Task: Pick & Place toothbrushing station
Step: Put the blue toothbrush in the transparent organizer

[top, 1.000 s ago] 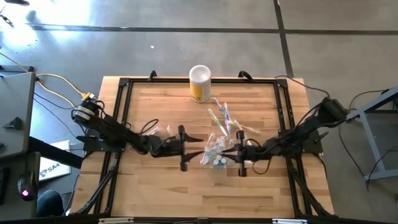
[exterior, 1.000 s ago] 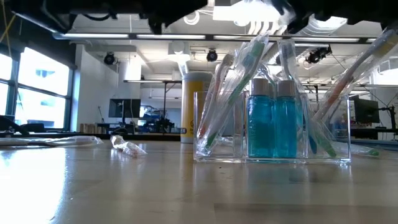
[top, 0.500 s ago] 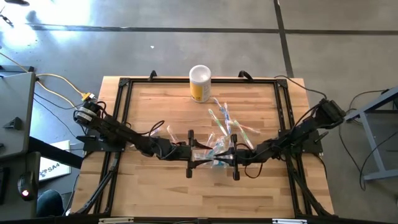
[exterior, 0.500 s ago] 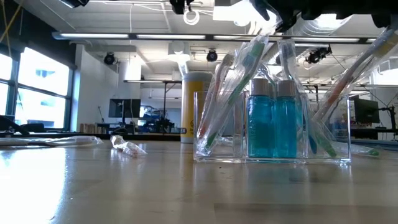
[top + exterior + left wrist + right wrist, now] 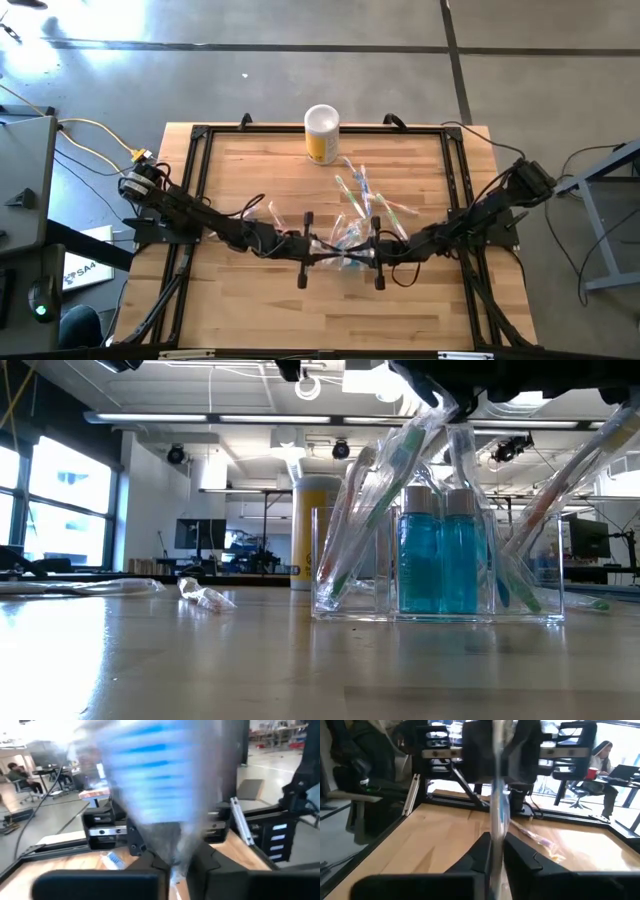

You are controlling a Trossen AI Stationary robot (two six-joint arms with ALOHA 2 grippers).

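Observation:
The toothbrushing station (image 5: 435,550) stands on the table: a clear holder with wrapped pastel toothbrushes (image 5: 345,520) and two teal tubes (image 5: 438,560), with a clear plastic bag (image 5: 345,240) above it. In the high view my left gripper (image 5: 312,248) is at its left and my right gripper (image 5: 372,253) at its right. Both are shut on the bag. My left gripper pinches the clear bag's plastic (image 5: 175,855) between its two fingers, reaching level from the table's left. The bag rises blurred in front of the fingers; how many layers are held cannot be told. My right gripper pinches a thin upright edge of the clear plastic (image 5: 497,820) between its two fingers, reaching level from the table's right. The station's base stays on the table.
A yellow canister with a white lid (image 5: 322,133) stands at the far edge. Loose wrapped toothbrushes (image 5: 365,190) lie behind the station, and a crumpled wrapper (image 5: 205,596) lies to its left. Black rails (image 5: 200,190) frame the tabletop. People sit at desks beyond the table.
My left gripper has moved toward the table's right and near edge, up to the bag. My right gripper has shifted a little toward the left. The holder has stayed in place on the table.

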